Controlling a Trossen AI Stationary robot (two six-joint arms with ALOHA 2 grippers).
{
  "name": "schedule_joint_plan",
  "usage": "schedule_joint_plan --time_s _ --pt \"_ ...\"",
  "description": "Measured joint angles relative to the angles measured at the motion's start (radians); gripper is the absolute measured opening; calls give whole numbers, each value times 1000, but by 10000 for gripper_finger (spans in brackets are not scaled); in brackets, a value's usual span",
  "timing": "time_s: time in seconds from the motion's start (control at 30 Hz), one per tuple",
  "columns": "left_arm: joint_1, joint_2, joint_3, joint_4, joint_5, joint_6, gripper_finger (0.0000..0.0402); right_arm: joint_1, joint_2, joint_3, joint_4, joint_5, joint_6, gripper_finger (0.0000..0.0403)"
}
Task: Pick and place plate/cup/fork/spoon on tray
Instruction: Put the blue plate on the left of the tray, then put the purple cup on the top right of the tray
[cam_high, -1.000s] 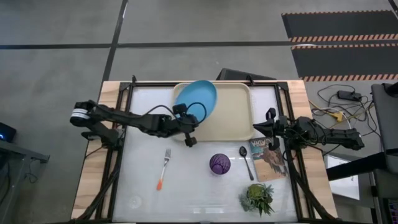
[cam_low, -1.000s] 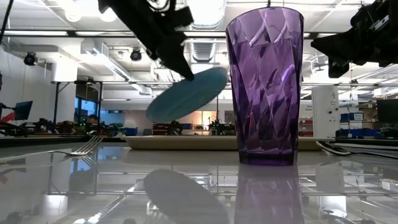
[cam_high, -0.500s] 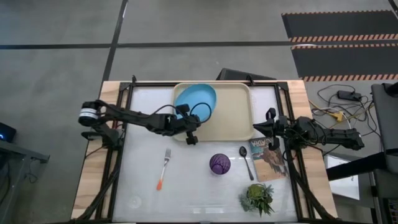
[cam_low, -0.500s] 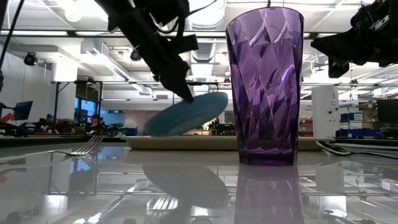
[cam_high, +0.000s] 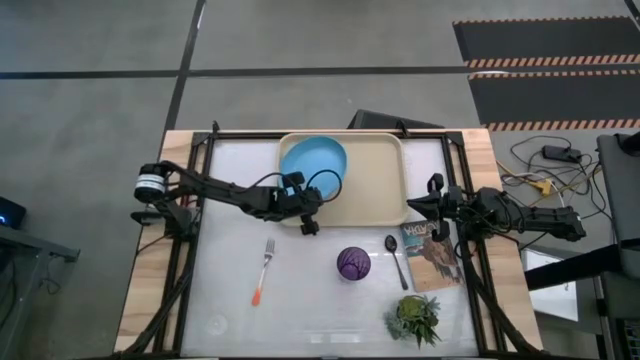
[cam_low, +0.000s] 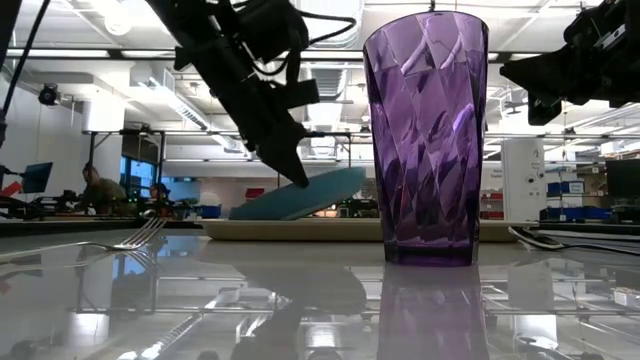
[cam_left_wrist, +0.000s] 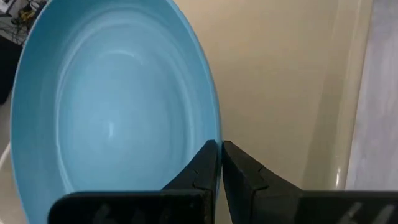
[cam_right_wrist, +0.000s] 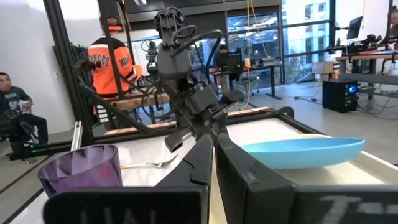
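The light-blue plate (cam_high: 313, 163) is over the left part of the cream tray (cam_high: 375, 180), tilted in the low view (cam_low: 300, 195). My left gripper (cam_high: 305, 207) is shut on its near rim. My right gripper (cam_high: 432, 205) is shut and empty above the table's right side, next to the tray's right rim. The purple cup (cam_high: 352, 264) stands on the table in front of the tray. The fork (cam_high: 263, 270) lies to the cup's left. The dark spoon (cam_high: 395, 258) lies to its right. My left gripper pinches the plate's near rim (cam_left_wrist: 213, 134) between its two fingers, one on the inner face and one on the outer face. The fingers come from the near-left side, slanting down. The plate is tilted, its left edge (cam_low: 238, 212) low at the tray and its right edge raised.
A picture-covered book (cam_high: 432, 255) lies right of the spoon, and a small potted plant (cam_high: 415, 318) stands near the front right. The right half of the tray is bare. People sit and stand in the room beyond the table.
My left gripper has gone down toward the tray with the plate. The plate has come from a steep tilt to a flatter one, and its left edge has dropped to the tray.
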Motion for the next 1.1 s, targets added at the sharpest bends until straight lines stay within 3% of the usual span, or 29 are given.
schedule_joint_plan --time_s 0.37,0.73,0.93,1.1 --pt "3 57 -1 47 32 -35 3 0 0 0 8 0 2 9" --pt "11 73 -3 44 36 -102 70 0 0 0 8 0 3 9" --pt "11 42 -3 32 28 -98 90 0 0 0 8 0 23 9" --pt "0 -35 -5 18 27 -95 91 0 0 9 2 -12 144 9"
